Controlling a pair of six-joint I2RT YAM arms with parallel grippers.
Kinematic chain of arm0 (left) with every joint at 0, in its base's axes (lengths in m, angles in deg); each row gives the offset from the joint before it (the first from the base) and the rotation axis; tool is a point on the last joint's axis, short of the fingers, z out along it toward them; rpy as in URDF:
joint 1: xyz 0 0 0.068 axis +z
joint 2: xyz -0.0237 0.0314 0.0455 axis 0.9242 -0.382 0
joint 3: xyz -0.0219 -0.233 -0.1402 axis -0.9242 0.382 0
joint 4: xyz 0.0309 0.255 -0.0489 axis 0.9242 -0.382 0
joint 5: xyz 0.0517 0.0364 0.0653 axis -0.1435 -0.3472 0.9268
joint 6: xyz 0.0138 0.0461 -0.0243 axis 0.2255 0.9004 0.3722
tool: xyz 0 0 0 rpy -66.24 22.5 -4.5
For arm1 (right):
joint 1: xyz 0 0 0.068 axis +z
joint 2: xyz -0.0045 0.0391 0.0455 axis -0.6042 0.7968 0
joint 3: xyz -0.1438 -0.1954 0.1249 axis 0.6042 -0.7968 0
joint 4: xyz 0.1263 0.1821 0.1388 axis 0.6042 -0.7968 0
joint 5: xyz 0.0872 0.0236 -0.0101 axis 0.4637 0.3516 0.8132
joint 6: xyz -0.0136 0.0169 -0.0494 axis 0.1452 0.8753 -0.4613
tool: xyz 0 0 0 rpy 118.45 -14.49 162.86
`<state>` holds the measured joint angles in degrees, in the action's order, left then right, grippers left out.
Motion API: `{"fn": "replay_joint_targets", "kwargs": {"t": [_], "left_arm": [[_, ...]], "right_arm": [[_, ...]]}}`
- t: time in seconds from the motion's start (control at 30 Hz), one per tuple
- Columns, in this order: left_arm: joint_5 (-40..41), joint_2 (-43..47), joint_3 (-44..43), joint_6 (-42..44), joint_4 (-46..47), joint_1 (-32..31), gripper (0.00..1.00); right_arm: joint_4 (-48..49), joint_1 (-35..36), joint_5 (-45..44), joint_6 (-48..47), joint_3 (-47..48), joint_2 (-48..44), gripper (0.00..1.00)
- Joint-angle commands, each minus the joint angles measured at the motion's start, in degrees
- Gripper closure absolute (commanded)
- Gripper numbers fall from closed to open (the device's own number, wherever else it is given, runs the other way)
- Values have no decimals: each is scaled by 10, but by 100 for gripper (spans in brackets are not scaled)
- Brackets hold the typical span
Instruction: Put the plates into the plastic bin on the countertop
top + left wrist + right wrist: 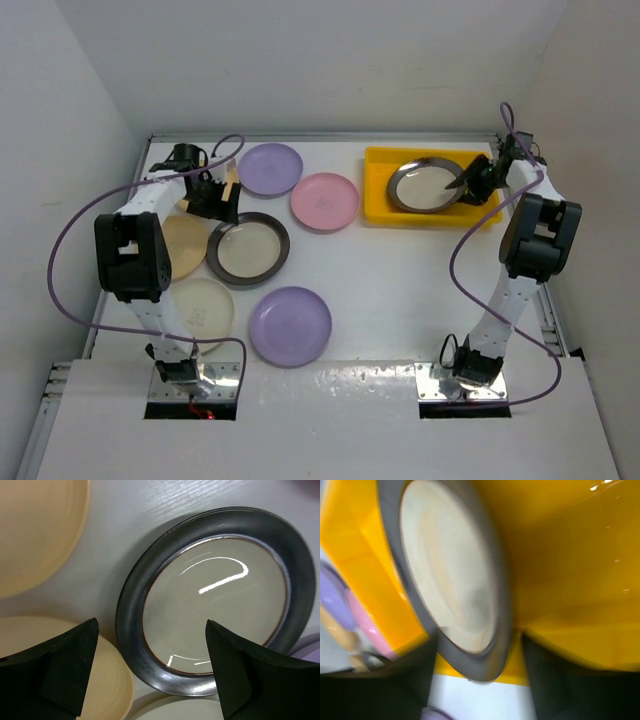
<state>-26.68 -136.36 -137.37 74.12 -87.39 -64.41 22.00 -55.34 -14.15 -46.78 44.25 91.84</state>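
— From overhead, how many plates?

— Counted seven. Two lilac: far lilac plate [270, 168] by the far edge of the bench [400, 290], near lilac plate [290, 325] toward the near edge. One pink plate [324, 201], one tan plate [188, 248], one cream plate [205, 305]. Two dark-rimmed grey: binned grey plate [420, 186] inside the yellow bin [375, 195] at the far right corner, loose grey plate [248, 250] left of centre, touching the tan one.

— Anything extra from the wrist views?

— Left wrist: loose grey plate [215, 595] straight below, with the left jaws spread wide and gripping nothing. Three pale rims [35, 530] around it there, against only two pale plates clear from overhead. Right wrist: blurred, but binned grey plate [450, 570] close up inside the bin [570, 555], its dark rim between the right jaws. Being let go, the jaws opening.

— Any writing?

— Faint mark at the middle of the pink plate, too small to read.
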Motion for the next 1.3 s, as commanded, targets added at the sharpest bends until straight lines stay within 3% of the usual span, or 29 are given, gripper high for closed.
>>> {"fn": "replay_joint_targets", "kwargs": {"t": [0.0, 0.1, 0.27, 0.4, 0.47, 0.5, 0.53, 0.57, 0.6, 0.7, 0.73, 0.83, 0.9, 0.93, 1.0, 1.13, 1.27], "left_arm": [[-1, -36, -37, 46, -5, 11, 11], [4, -71, -38, 81, -5, 16, 12], [42, -100, -16, 112, 7, 21, 18], [7, -130, -16, 146, -10, 21, 44], [-58, -130, -30, 163, -36, 21, 57], [-76, -130, -35, 169, -48, 16, 82], [-89, -124, -40, 175, -66, 16, 95], [-94, -124, -52, 175, -72, 16, 100], [-99, -117, -60, 175, -79, 16, 100], [-105, -93, -108, 181, -120, 16, 100], [-112, -72, -140, 201, -152, 11, 100], [-119, -23, -188, 254, -223, 4, 100], [-127, 0, -223, 270, -248, -14, 100], [-127, 11, -228, 271, -261, -22, 100], [-127, 43, -235, 279, -266, -50, 100], [-144, 74, -254, 279, -273, -68, 100], [-162, 80, -273, 294, -306, -75, 100]], "right_arm": [[-24, -7, -19, -31, 16, -3, 21], [-90, 2, -87, -72, 60, 17, 0], [-107, 29, -151, -126, 88, -30, 0], [-101, 73, -137, -144, 73, -83, 0], [-99, 102, -136, -170, 64, -98, 0], [-100, 124, -137, -177, 49, -125, 0], [-99, 148, -136, -184, 41, -134, 0], [-86, 163, -131, -191, 31, -155, 0], [-78, 219, -115, -195, 2, -173, 0], [-34, 282, -59, -215, -38, -193, 2], [-16, 353, -49, -221, -45, -191, 12], [28, 447, 9, -216, -19, -152, 35], [68, 483, 51, -194, 1, -122, 32], [70, 502, 50, -191, 42, -90, 15], [82, 519, 25, -187, 67, -78, 1], [139, 516, -3, -164, 120, -48, 1], [187, 515, 9, -163, 91, -40, 15]]}}
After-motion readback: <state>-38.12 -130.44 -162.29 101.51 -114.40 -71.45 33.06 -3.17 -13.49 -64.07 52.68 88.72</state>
